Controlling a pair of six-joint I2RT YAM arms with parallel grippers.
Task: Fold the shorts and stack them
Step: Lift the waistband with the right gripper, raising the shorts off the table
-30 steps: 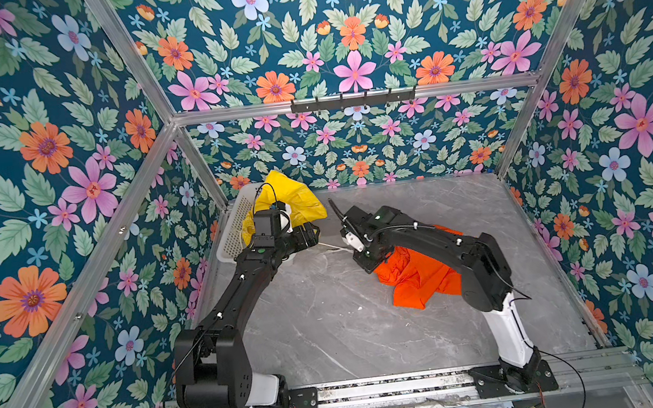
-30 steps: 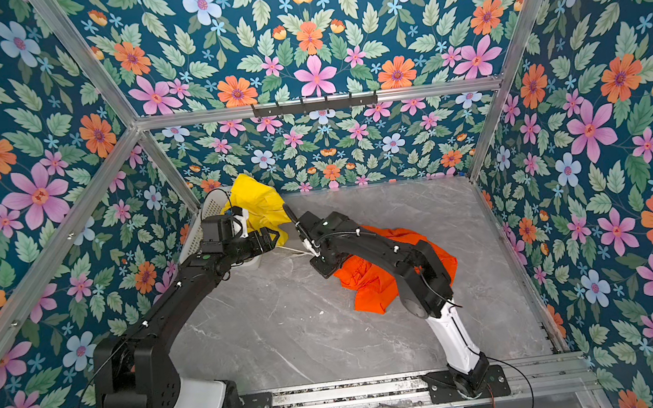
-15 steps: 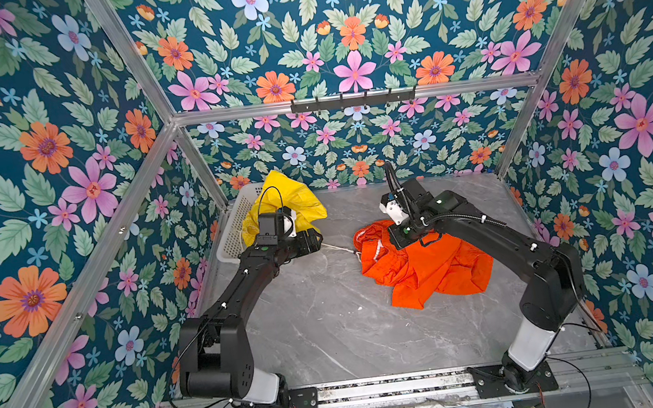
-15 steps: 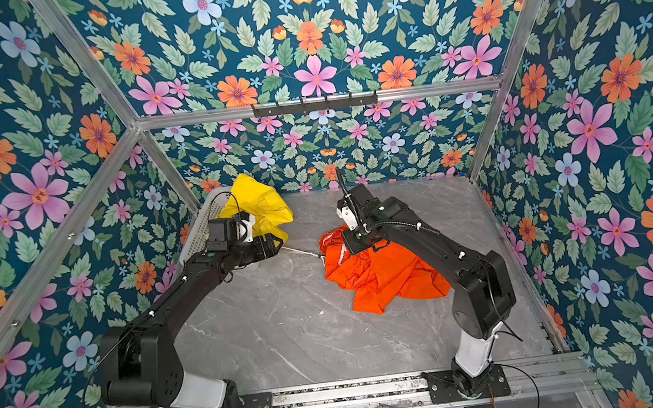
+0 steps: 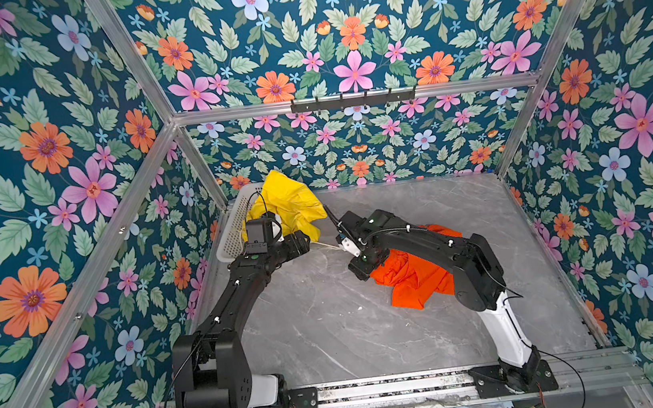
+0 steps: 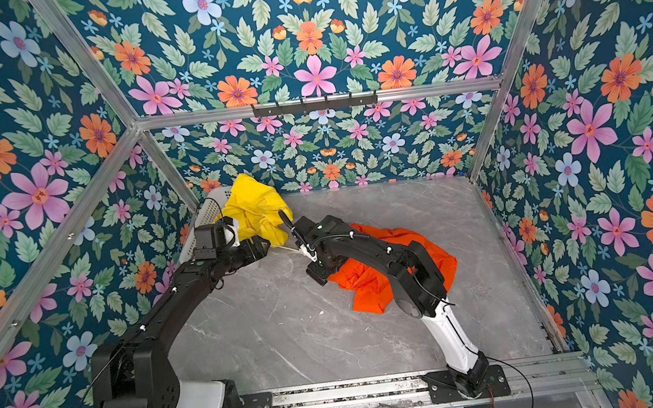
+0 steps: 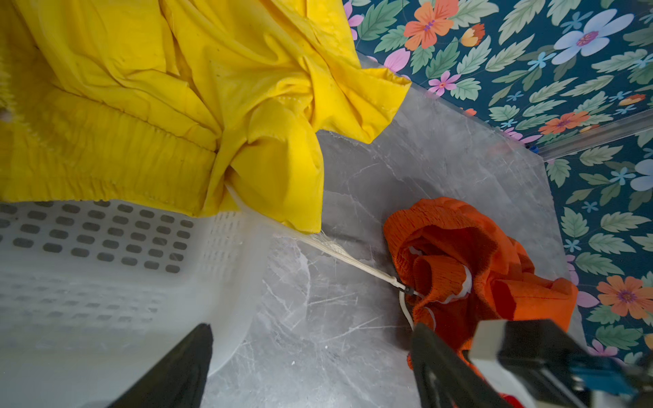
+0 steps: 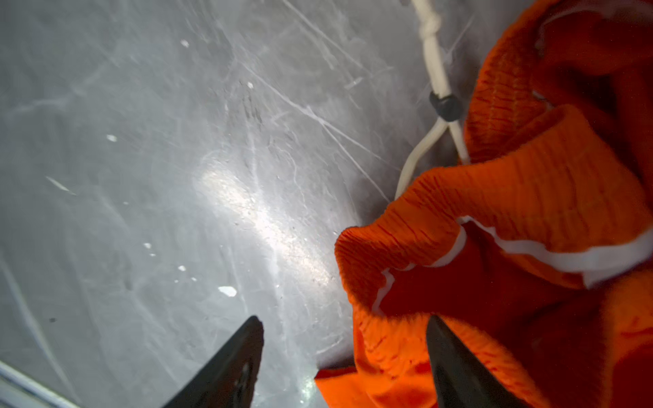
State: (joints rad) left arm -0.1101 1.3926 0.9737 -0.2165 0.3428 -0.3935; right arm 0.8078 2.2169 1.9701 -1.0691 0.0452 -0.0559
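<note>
The orange shorts (image 5: 413, 283) (image 6: 368, 288) lie crumpled on the grey table, right of centre. The yellow shorts (image 5: 287, 205) (image 7: 176, 88) hang over the rim of a white basket at the back left. A pale drawstring (image 7: 353, 261) (image 8: 433, 53) runs taut from the yellow fabric to the orange waistband (image 8: 530, 197). My right gripper (image 5: 359, 270) (image 8: 344, 319) points down at the left edge of the orange pile. It is open, and a fold of orange cloth lies between its fingers. My left gripper (image 5: 300, 242) (image 7: 311, 328) is open and empty above the table, beside the basket.
The white perforated basket (image 5: 232, 232) (image 7: 106, 247) stands in the back left corner against the flowered wall. Flowered walls close in the marble table (image 5: 331, 338) on three sides. A black hook rail (image 5: 352, 99) hangs on the back wall.
The right arm swung out over the orange shorts half a second ago and has come back to their left edge. The left arm has hardly moved.
</note>
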